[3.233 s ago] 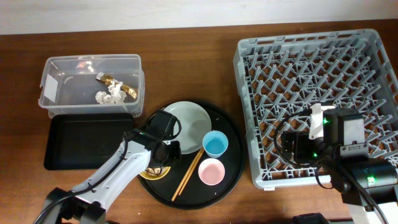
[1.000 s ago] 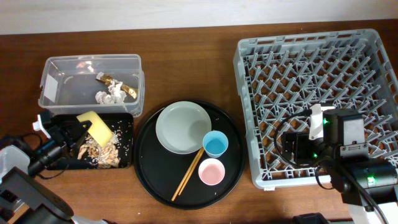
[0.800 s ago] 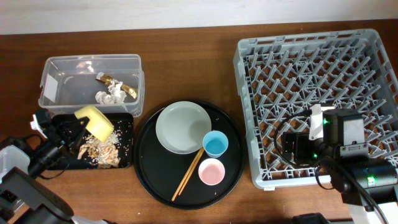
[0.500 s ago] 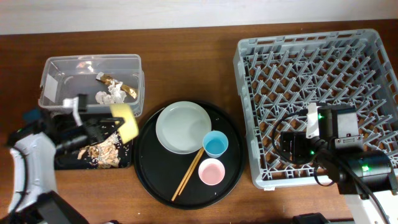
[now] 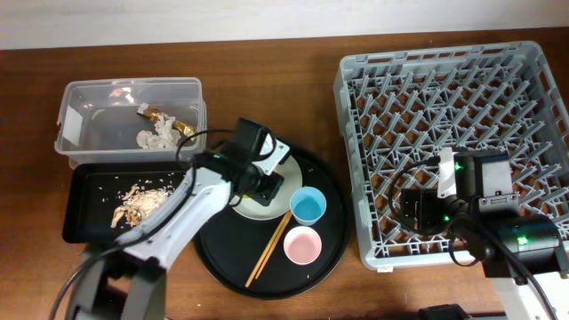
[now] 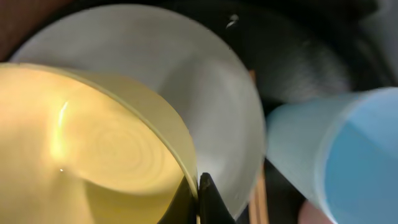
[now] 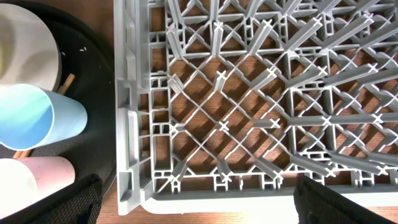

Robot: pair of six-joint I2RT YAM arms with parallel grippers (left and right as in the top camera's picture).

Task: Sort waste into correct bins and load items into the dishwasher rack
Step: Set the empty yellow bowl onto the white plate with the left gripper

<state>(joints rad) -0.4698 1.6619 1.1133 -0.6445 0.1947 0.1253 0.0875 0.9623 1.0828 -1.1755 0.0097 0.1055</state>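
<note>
My left gripper (image 6: 199, 193) is shut on the rim of the small yellow bowl (image 6: 87, 143) and holds it over the grey-green plate (image 6: 217, 99). In the overhead view the left gripper (image 5: 260, 184) covers most of the plate (image 5: 258, 212), and the bowl is hidden. The light blue cup (image 5: 308, 206), the pink cup (image 5: 301, 244) and the chopsticks (image 5: 271, 244) lie on the round tray. Tissue (image 5: 158, 135) and gold wrapper (image 5: 164, 117) lie in the clear tub (image 5: 84, 93). Food scraps (image 5: 138, 203) lie in the black tray (image 5: 89, 227). My right gripper (image 7: 199, 199) is open over the front left corner of the dishwasher rack (image 5: 453, 107).
The round black tray (image 5: 222, 258) stands between the black tray and the rack. The rack's left wall lies close to the blue cup (image 7: 31, 121) and the pink cup (image 7: 31, 180). The right arm's body (image 5: 498, 213) overhangs the rack's front.
My left arm has swung right from the black tray to above the plate, carrying the yellow bowl. Food scraps now lie in the black tray. The right arm has barely moved.
</note>
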